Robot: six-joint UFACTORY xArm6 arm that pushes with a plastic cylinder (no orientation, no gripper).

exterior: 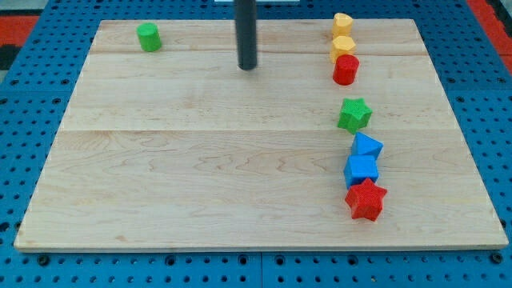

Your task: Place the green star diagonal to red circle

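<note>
A pale wooden bench point(200, 160) is seen on a blue pegboard point(24, 144). A dark rod descends from the view's top; my tip point(247, 68) rests near the top centre, well apart from every block. No grasping tool is fitted, so no spread or pinch can be told. Down the view's right, top to bottom, are seen two touching yellow blocks point(342, 36), the red circle point(346, 70) touching the lower one, the green star point(354, 114) just below it and slightly right, two blue blocks point(364, 158), and a red star point(366, 200). A green cylinder point(148, 37) sits top left.
</note>
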